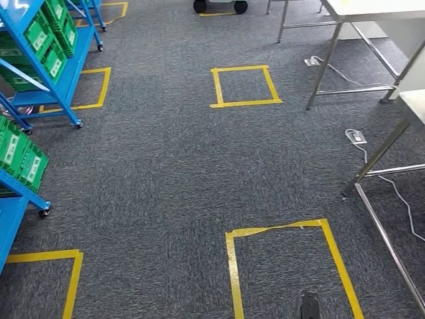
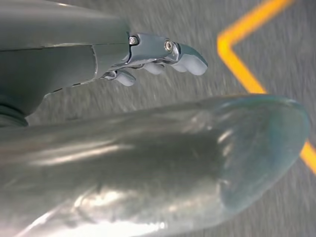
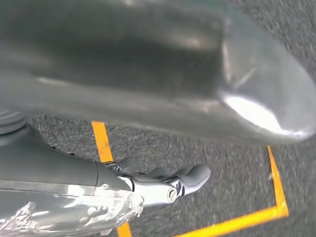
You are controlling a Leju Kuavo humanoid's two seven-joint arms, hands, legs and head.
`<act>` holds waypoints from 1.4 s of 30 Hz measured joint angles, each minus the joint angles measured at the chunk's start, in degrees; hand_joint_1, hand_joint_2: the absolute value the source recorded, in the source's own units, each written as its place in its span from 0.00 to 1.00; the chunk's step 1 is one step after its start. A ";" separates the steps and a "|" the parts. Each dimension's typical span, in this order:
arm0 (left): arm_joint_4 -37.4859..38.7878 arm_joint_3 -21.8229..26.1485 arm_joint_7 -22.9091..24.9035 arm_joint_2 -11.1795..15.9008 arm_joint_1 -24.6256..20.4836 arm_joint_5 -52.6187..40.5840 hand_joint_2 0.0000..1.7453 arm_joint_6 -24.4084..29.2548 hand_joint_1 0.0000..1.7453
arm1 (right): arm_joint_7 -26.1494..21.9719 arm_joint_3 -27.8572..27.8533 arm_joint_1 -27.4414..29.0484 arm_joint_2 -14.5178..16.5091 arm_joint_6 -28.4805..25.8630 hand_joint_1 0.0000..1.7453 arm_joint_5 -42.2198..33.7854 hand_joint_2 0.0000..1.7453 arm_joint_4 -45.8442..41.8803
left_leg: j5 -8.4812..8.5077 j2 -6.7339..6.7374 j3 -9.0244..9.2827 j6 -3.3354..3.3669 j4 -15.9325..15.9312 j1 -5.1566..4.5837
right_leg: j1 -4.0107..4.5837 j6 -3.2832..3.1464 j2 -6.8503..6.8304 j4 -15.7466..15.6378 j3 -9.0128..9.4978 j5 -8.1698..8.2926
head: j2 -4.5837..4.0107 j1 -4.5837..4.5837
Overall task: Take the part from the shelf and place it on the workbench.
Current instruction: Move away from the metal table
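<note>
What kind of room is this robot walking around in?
Probably a workshop or a test area for parts handling: blue wheeled shelves hold green bins, steel-legged workbenches stand opposite, and yellow tape squares mark spots on the grey carpet.

The head view looks forward and down from high up over grey carpet (image 1: 165, 173) marked with yellow tape squares (image 1: 244, 86). Each wrist view sits close behind its own hand, left hand (image 2: 156, 54) and right hand (image 3: 160, 185), facing the same taped carpet.
</note>
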 joint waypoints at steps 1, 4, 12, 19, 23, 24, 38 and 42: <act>0.03 0.04 -0.47 -0.37 0.12 -0.08 0.00 1.28 0.00 | -0.11 -0.01 0.04 0.00 0.00 0.00 0.01 0.00 -0.04 | 0.93 0.13 -0.14 -0.23 -0.10 0.24 | -0.10 0.19 -0.88 0.00 0.22 -0.19 | 0.00 0.00; 0.20 0.15 -1.01 -1.45 0.26 -0.11 0.00 2.62 0.00 | -0.32 -0.01 0.01 -0.02 -0.01 0.00 0.08 0.00 -0.31 | 6.65 3.23 4.92 -1.08 -10.12 0.84 | -0.28 1.24 -3.13 0.08 1.20 -1.16 | 0.00 -0.09; 0.50 0.25 -1.12 -1.96 -0.09 -0.37 0.00 3.27 0.00 | -0.45 0.03 -0.19 0.09 -0.52 0.00 0.69 0.00 -0.91 | 7.12 1.77 8.20 2.59 -15.63 0.36 | -0.60 3.05 -1.58 6.08 0.39 -6.13 | 0.00 0.74; 0.55 0.25 -1.00 -2.17 -0.10 -1.07 0.00 5.44 0.00 | -0.51 0.01 0.21 0.09 -1.16 0.00 0.94 0.00 -1.07 | 5.85 -4.34 9.92 3.43 -15.61 -0.28 | -0.01 1.43 3.37 10.29 -5.87 -1.50 | 0.00 1.03; 0.62 0.25 -0.81 -2.35 -0.08 -1.13 0.00 6.08 0.00 | -0.62 0.01 0.01 0.11 -1.33 0.00 1.01 0.00 -1.31 | 5.61 -6.95 9.56 2.34 -15.43 0.09 | -0.06 1.25 5.98 2.74 -2.60 0.57 | 0.00 1.01; 0.65 0.25 -0.69 -2.36 0.02 -1.27 0.00 6.60 0.00 | -0.63 0.01 -0.07 0.17 -1.37 0.00 1.05 0.00 -1.39 | 5.59 -7.10 9.32 2.00 -15.47 0.20 | -0.09 1.15 5.46 2.28 -2.35 0.40 | 0.00 1.05; 0.90 0.10 5.59 -1.79 -1.45 -4.57 0.00 16.51 0.00 | -1.03 -0.03 -0.59 0.30 -1.72 0.00 1.13 0.00 -1.81 | 6.69 4.76 7.61 1.03 -15.68 -0.12 | 0.35 2.03 -4.69 1.44 0.84 -1.97 | 0.00 0.52; 0.95 0.10 6.98 -1.65 -1.28 -4.62 0.00 17.19 0.00 | -1.10 -0.03 -0.91 0.38 -1.48 0.00 0.99 0.00 -1.81 | 6.14 1.83 8.71 3.09 -15.79 0.05 | -0.41 3.24 -1.91 5.32 0.08 -4.14 | -0.02 0.77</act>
